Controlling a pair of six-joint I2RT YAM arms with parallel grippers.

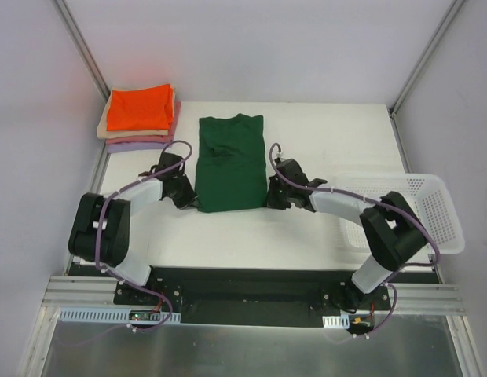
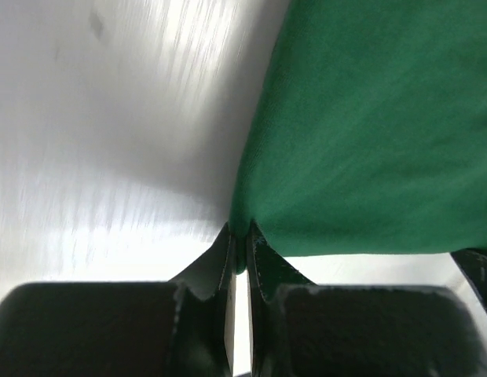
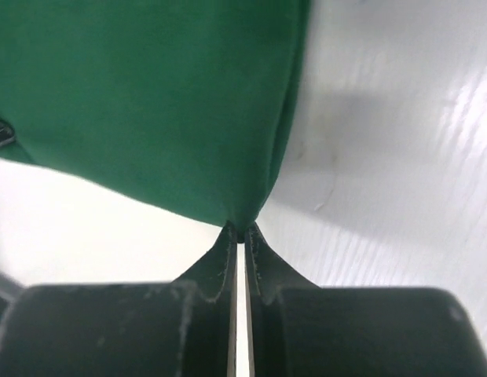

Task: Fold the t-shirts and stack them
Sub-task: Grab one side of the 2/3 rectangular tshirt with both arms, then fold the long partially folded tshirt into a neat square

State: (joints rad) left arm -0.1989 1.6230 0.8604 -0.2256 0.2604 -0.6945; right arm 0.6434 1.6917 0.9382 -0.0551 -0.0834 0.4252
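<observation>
A dark green t-shirt [image 1: 230,161] lies on the white table, folded to a long strip with its collar at the far end. My left gripper [image 1: 192,199] is shut on its near left corner, seen as green cloth [image 2: 369,133] pinched between the fingertips [image 2: 242,236]. My right gripper [image 1: 273,196] is shut on its near right corner, with the cloth [image 3: 149,102] pinched at the tips [image 3: 242,232]. A stack of folded shirts sits at the far left: orange [image 1: 139,107] on top, beige [image 1: 110,133], pink and lavender [image 1: 137,146] below.
A white plastic mesh basket [image 1: 420,208] stands at the right edge of the table, partly over the edge. Grey walls close in the left, right and back. The arm bases sit on a black rail [image 1: 251,294] at the near edge.
</observation>
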